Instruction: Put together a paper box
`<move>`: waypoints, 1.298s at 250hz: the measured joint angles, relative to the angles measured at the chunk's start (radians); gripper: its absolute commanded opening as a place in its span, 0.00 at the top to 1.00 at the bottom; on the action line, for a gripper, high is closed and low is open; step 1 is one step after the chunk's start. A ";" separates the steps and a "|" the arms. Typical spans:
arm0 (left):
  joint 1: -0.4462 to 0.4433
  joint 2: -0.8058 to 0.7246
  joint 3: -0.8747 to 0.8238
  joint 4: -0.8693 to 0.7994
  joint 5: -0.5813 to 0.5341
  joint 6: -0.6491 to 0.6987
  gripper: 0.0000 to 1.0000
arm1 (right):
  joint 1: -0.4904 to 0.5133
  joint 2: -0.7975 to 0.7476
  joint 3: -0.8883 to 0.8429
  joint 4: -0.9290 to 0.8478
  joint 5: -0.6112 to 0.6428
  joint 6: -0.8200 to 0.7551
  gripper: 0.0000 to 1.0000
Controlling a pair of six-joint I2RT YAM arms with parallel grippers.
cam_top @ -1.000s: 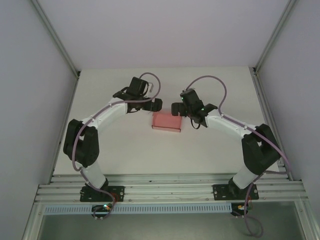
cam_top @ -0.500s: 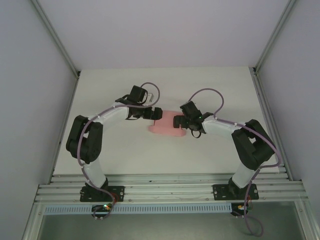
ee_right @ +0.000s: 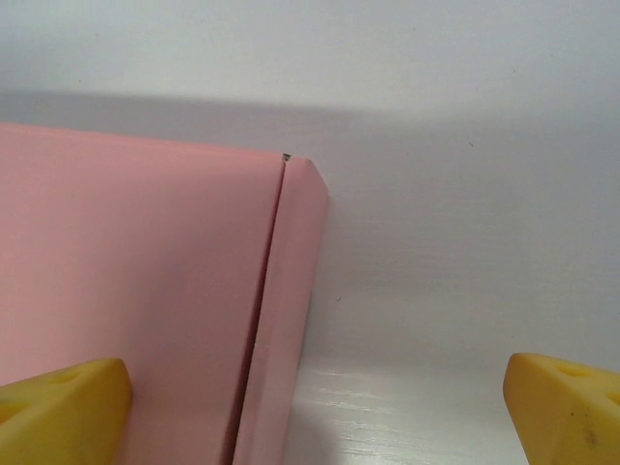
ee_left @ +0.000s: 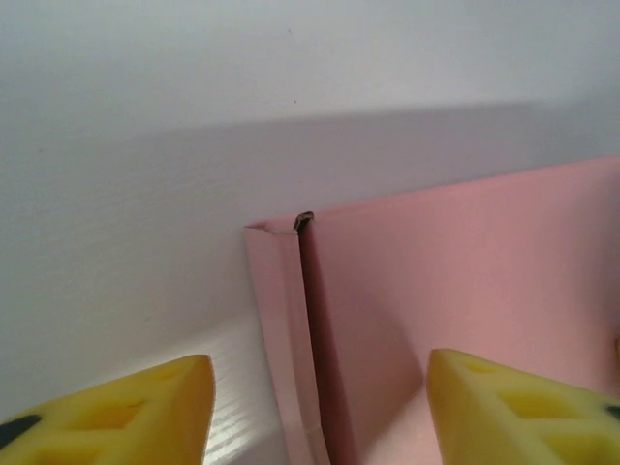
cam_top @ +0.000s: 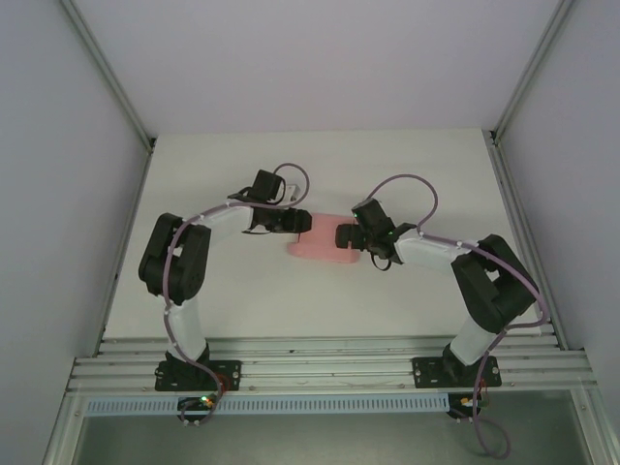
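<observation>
Paper box [cam_top: 315, 250]: pink, folded up, lying mid-way across the table [cam_top: 242, 300].
Left gripper [cam_top: 302, 222]: at the box's 11 o'clock, released, yellow fingers [ee_left: 116, 412] partly spread astride one folded end.
Right gripper [cam_top: 343, 235]: at the box's 2 o'clock, released, spread wide astride the other end.

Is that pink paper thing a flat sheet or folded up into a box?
Folded: the paper box shows creased side panels at both ends in the wrist views. Fully closed? Cannot tell.
</observation>
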 measured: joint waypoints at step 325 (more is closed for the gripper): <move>0.166 -0.014 -0.302 0.545 0.292 -0.220 0.90 | -0.130 0.078 -0.100 0.377 -0.521 0.293 0.06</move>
